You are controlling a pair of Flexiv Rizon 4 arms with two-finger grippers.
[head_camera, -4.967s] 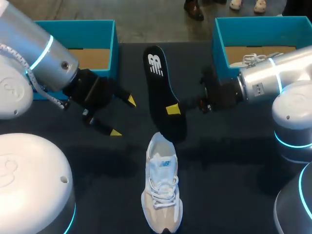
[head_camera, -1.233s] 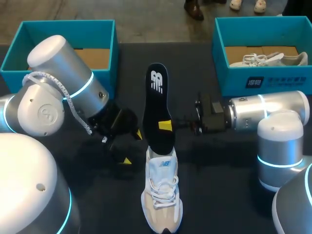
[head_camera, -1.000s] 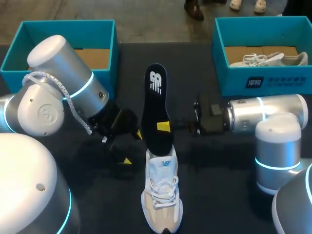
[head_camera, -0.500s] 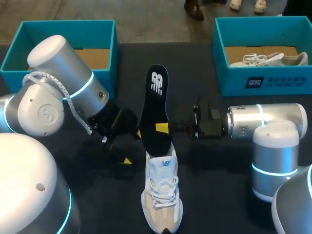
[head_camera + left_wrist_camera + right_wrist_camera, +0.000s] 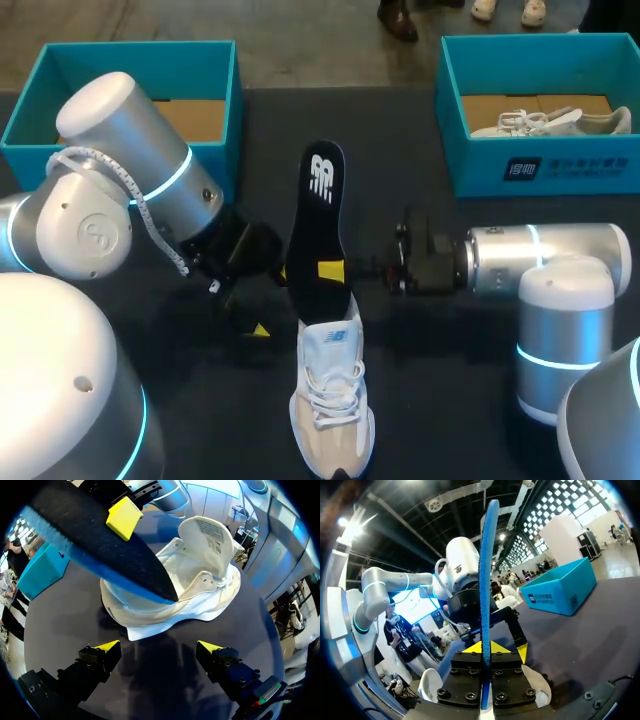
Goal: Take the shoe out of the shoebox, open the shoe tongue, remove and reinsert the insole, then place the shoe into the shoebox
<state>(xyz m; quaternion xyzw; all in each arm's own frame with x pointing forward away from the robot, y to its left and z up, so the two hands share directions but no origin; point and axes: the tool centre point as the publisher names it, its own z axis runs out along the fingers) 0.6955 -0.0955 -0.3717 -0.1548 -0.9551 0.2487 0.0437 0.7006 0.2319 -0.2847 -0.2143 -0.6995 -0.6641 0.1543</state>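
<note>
Insole (image 5: 318,225) is pinched tight in my right gripper (image 5: 330,270), its long way running from high up to its low tip at the open mouth of the shoe (image 5: 332,400) on the table (image 5: 450,380), while my left gripper (image 5: 157,645) is spread wide just beside that mouth.

The right fingers (image 5: 330,270) pinch the black insole (image 5: 318,215) from its side. Its lower end meets the white shoe (image 5: 332,400) just below them. The left fingers (image 5: 260,329) stand spread beside it.
</note>
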